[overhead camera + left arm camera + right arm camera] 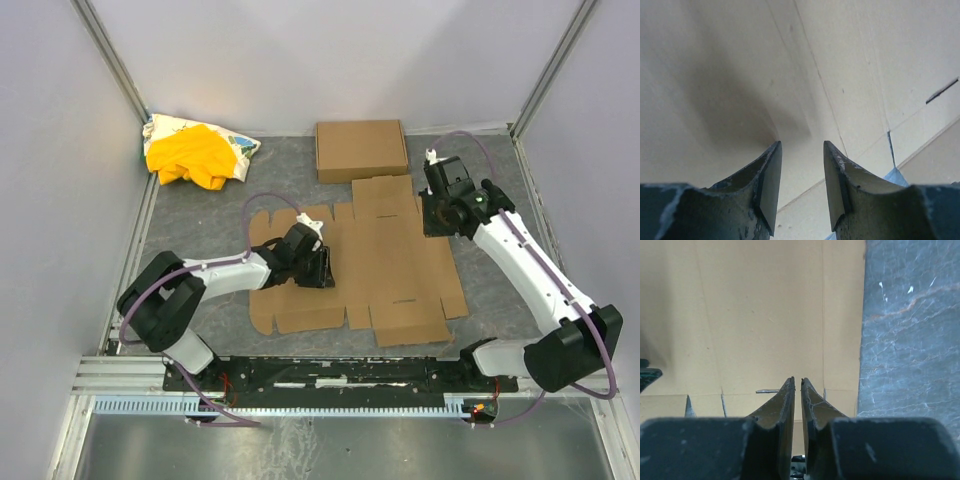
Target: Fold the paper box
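Nearest the lens, left claw released, tips parted, low over the left-hand panels of the paper box; contact impossible to tell. Spread flat and unfolded in the middle of the grey surface, flaps out on all sides. Right claw clenched on nothing, poised over the sheet's far right edge. Beyond, by the far wall: second shallow carton, plus yellow cloth bundle in the far left corner.

The paper box lies flat in the middle of the tabletop, with the cardboard carton just behind its far edge and the cloth bundle in the far left corner. The left pincer is over the sheet's left part, and the right pincer is over its far right edge.
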`<state>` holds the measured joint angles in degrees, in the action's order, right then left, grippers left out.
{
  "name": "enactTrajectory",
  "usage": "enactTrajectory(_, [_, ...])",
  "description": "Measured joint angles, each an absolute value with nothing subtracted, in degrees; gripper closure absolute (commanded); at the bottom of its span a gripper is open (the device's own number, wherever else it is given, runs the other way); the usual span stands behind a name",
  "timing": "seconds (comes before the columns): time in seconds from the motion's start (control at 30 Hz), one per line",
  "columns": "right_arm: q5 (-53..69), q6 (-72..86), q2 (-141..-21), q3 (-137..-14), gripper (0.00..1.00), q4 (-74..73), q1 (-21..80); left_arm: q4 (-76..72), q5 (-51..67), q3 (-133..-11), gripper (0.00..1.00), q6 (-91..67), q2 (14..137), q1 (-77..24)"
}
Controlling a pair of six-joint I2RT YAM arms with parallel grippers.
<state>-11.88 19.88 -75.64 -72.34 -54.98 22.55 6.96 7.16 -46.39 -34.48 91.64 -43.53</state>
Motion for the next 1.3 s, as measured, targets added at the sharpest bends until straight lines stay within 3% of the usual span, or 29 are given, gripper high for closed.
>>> enactTrajectory(0.03, [-11.64, 19.44, -75.64, -73.6, 0.79, -55.42, 22.65, 5.82, 7.77, -45.21, 0.53, -35.16, 90.98, -43.53])
enactTrajectory(0.13, [-11.68, 18.76, -75.66, -76.25, 0.44, -56.73, 22.9, 1.43, 8.97, -40.86, 0.46, -37.58, 89.25, -43.51])
enactTrajectory(0.33, [-14.55, 20.43, -77.01, -74.83, 0.13, -56.86, 22.68, -2.63, 7.9, -36.82, 0.3, -41.04, 85.41, -43.48])
enactTrajectory(0.47, [-12.82, 21.78, -78.52, -67.35, 0.08, -52.27, 19.09, 1.58, 3.66, -34.68, 0.27, -42.94, 75.68, -43.51])
enactTrajectory(0.67, [-10.09, 22.72, -78.87, -59.88, 0.1, -46.87, 10.81, 5.43, -3.4, -36.1, 0.27, -43.2, 62.37, -43.51])
enactTrajectory(1.03, [-5.08, 23.81, -88.12, -56.14, 0.15, -36.38, 6.17, 13.61, -11.77, -37.12, 0.29, -43.2, 75.59, -43.48])
enactTrajectory(1.3, [-6.0, 23.81, -88.4, -55.02, 0.19, -34.06, 5.45, 13.17, -13.39, -35.18, 0.29, -43.22, 76.55, -43.48])
